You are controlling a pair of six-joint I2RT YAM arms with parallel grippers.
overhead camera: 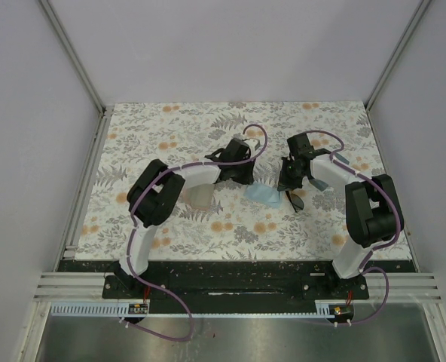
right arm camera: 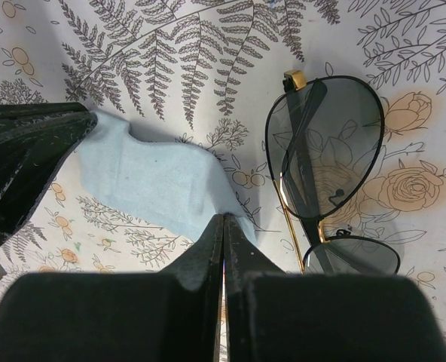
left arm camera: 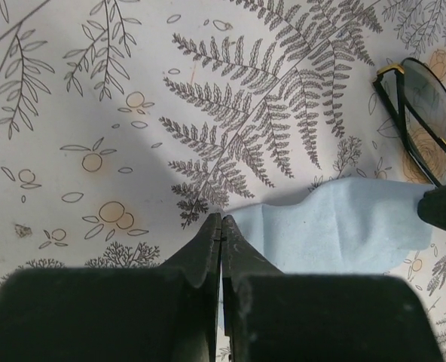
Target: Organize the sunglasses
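Note:
The dark-lensed sunglasses (right arm camera: 328,151) with a thin black and gold frame lie folded on the floral table, just right of a light blue cloth (right arm camera: 148,181). My right gripper (right arm camera: 224,219) is shut on the cloth's far right corner. My left gripper (left arm camera: 222,220) is shut on the cloth's (left arm camera: 336,226) far left corner, and the sunglasses (left arm camera: 426,113) sit at that view's right edge. From above, both grippers (overhead camera: 242,177) (overhead camera: 291,179) meet over the cloth (overhead camera: 262,194) at mid-table, with the dark sunglasses (overhead camera: 295,200) beside it.
A pale translucent item (overhead camera: 200,197) lies beside my left forearm, too small to make out. A blue-grey object (overhead camera: 339,161) shows behind the right arm. White walls and metal rails (overhead camera: 84,196) border the floral table (overhead camera: 170,128).

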